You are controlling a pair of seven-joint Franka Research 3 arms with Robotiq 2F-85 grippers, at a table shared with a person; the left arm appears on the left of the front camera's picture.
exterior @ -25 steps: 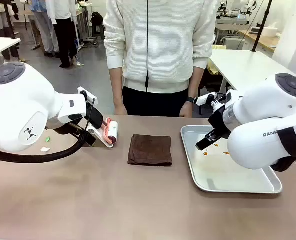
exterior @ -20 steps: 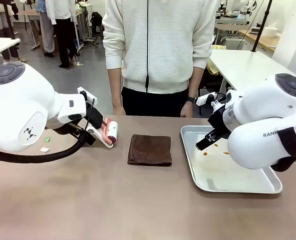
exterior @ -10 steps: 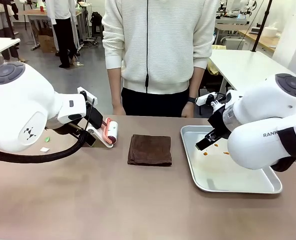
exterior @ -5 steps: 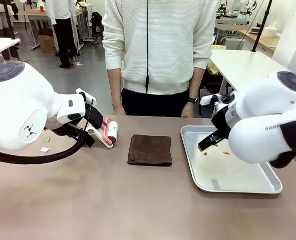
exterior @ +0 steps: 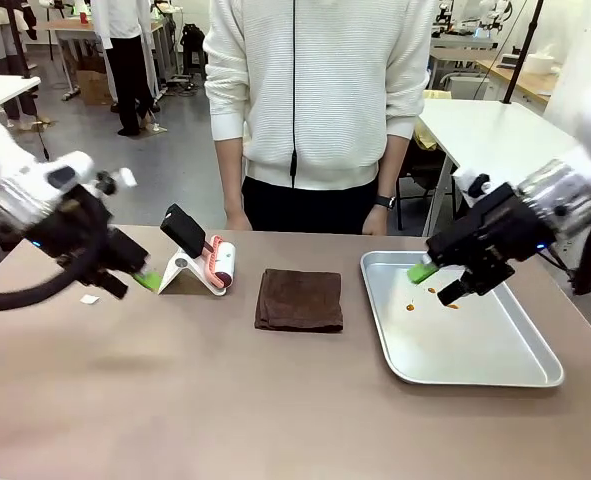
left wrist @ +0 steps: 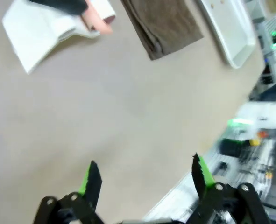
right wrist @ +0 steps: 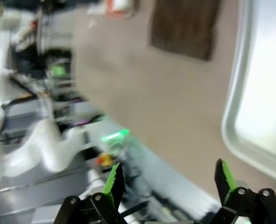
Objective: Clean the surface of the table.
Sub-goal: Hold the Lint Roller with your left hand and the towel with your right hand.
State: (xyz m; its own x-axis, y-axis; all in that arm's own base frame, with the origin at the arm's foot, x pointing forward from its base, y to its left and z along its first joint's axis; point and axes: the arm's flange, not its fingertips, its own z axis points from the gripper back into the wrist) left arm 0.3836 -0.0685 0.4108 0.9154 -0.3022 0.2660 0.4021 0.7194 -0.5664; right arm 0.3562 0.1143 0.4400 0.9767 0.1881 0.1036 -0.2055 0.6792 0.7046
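Note:
The tan-brown table [exterior: 225, 400] carries a folded dark brown cloth [exterior: 298, 300] at its middle. My left gripper [exterior: 130, 283] hangs open and motion-blurred over the table's left side, beside a lint roller [exterior: 220, 264] on a white stand. My right gripper [exterior: 435, 281] is open above the far left corner of a metal tray [exterior: 515, 372]. In the left wrist view the open left gripper [left wrist: 146, 175] looks down on bare table [left wrist: 105, 116], with the cloth [left wrist: 163, 23] farther off. In the right wrist view the open right gripper [right wrist: 169, 179] looks past the tray [right wrist: 264, 107] to the cloth [right wrist: 187, 25].
Orange crumbs [exterior: 411, 306] lie in the tray near my right gripper. A small white scrap [exterior: 88, 298] lies on the table's left. A person in a white sweater [exterior: 315, 90] stands at the far edge, hands hanging by the table.
Both arms have swung out fast. The left gripper has come from the roller stand to its left. The right gripper has turned and now stands over the tray's corner.

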